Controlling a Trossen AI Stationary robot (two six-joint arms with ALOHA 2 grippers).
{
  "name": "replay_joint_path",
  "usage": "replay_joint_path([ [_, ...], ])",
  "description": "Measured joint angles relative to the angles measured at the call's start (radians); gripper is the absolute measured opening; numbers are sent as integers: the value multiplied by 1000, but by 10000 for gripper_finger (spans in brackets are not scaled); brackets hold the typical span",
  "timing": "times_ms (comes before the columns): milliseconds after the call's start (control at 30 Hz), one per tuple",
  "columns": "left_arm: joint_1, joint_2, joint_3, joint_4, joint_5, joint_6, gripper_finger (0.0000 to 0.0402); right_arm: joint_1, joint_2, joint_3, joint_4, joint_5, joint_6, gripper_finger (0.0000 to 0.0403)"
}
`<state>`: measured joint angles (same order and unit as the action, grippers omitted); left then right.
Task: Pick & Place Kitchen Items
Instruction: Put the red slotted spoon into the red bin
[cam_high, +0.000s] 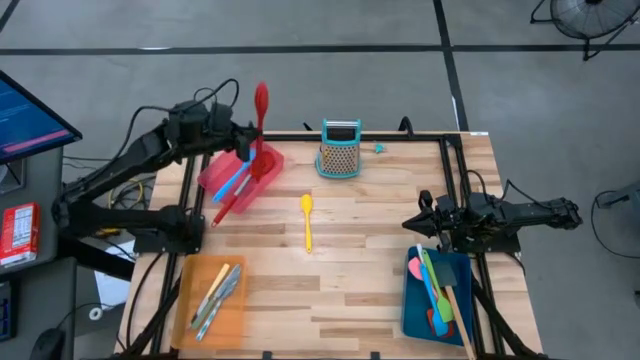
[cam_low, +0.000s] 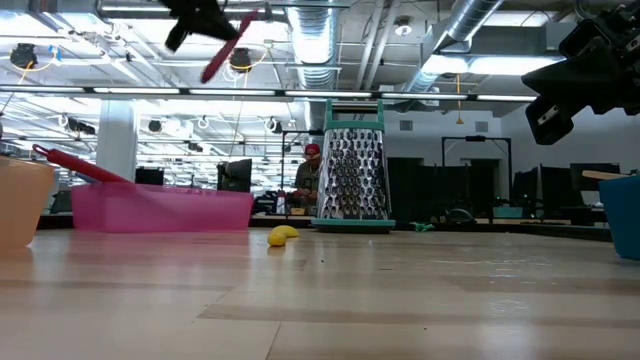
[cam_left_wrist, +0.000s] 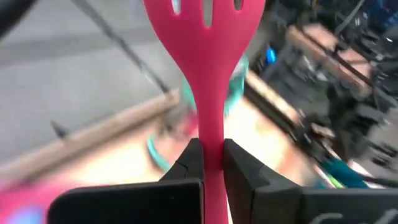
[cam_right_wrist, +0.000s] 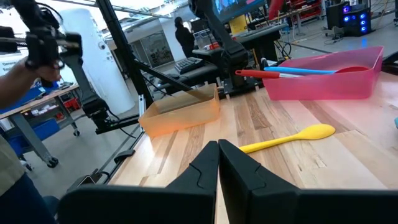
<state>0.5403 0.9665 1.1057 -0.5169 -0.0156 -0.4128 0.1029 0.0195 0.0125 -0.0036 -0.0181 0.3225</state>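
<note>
Near the front of the worktop, the right tool hangs with fingers together and empty, just beyond the blue tray. The yellow spoon lies mid-worktop, long axis near to far, about midway between both arms. Farther back, the left tool is clamped on a red slotted spatula, raised over the pink tray.

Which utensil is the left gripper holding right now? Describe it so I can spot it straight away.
Find the pink tray at the table's far left. Above it, the left gripper is shut on a red slotted spatula, lifted clear, unlike the utensils lying in the tray.
</note>
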Motion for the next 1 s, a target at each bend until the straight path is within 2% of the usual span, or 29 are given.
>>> replay_joint_path([
  [133,104,16,0,-128,231,-106,10,0,0,0,0,0,0,10],
  [233,143,35,0,-224,287,-123,11,0,0,0,0,0,0,10],
  [467,244,97,0,-503,281,-76,12,0,0,0,0,0,0,10],
  [567,258,133,0,-574,242,-34,13,0,0,0,0,0,0,10],
  [1000,264,334,0,-610,165,45,14,0,0,0,0,0,0,10],
])
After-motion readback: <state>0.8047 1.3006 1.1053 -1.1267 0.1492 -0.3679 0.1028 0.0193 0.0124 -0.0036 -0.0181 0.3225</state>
